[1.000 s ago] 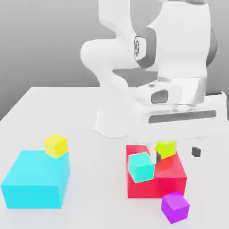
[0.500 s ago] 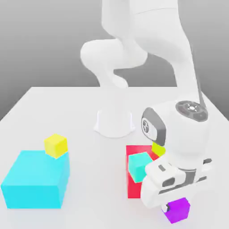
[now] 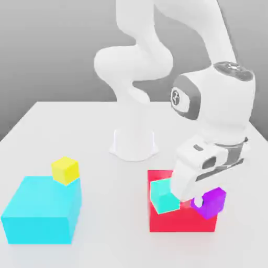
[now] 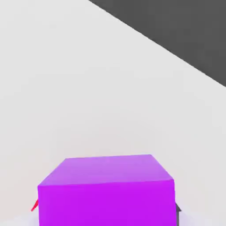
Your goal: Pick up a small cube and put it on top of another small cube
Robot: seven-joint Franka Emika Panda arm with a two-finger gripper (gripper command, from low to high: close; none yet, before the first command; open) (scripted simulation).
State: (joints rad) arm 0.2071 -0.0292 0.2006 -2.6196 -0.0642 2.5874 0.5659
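So your gripper (image 3: 204, 200) has its jaws clamped on the small purple cube (image 3: 210, 201), and the cube's off the surface (image 3: 94, 157), hanging at the right side of the big red block (image 3: 172, 222) in the exterior view. In the hand view that purple cube (image 4: 106, 190) sits right up close, with a sliver of red peeking out beside it. A small cyan cube (image 3: 164, 195) rests on the red block just beside the gripper. Over on the exterior view's left you've got a big cyan block (image 3: 42, 212) with a small yellow cube (image 3: 65, 170) at its back corner.
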